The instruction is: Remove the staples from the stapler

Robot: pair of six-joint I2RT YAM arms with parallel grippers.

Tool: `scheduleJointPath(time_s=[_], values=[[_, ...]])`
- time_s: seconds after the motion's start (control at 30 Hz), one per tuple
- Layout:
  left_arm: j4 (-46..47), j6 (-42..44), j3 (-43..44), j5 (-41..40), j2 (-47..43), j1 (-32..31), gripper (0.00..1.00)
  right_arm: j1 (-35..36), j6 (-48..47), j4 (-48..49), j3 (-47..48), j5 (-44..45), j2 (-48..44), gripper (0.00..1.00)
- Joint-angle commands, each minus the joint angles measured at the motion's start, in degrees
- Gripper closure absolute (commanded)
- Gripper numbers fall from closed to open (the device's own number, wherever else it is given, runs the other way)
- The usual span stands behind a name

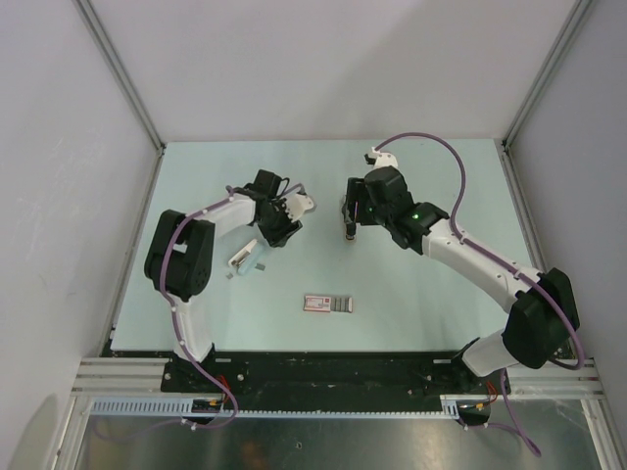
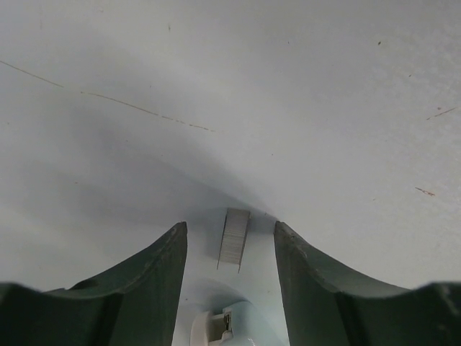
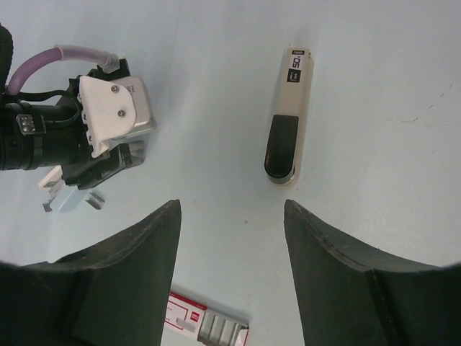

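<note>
The pale blue-and-white stapler (image 1: 245,257) lies opened on the table, left of centre. In the right wrist view it (image 3: 61,196) is partly hidden behind my left gripper. My left gripper (image 1: 279,231) points down just right of it, open and empty. In the left wrist view a short grey strip of staples (image 2: 234,236) lies on the table between the fingertips of the left gripper (image 2: 229,229), touching neither. A pale blue-and-white plastic end (image 2: 216,326) shows at the bottom edge. My right gripper (image 1: 347,217) (image 3: 230,205) is open and empty above the table.
A flat red-and-white box with a grey part (image 1: 326,304) (image 3: 209,328) lies near the front middle. A beige bar with a black end (image 3: 288,119) lies on the table ahead of my right gripper. Enclosure walls stand at the back and both sides.
</note>
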Motion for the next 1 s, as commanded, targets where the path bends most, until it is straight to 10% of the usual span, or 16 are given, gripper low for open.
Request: scheduleJointPath(time_s=[0.0, 0.6, 0.97], values=[[-1.4, 2.5, 1.1, 0.2, 2.7, -0.3, 0.46, -0.3, 0.7, 1.4, -0.3, -0.1, -2.3, 0.38], [-8.3, 2.5, 5.0, 3.0, 3.8, -0.4, 0.96, -1.3, 1.1, 0.8, -0.2, -2.2, -3.5, 0.49], [-13.7, -9.1, 10.5, 21.5, -10.6, -0.3, 1.0, -2.2, 1.5, 1.1, -0.6, -6.5, -7.2, 0.52]])
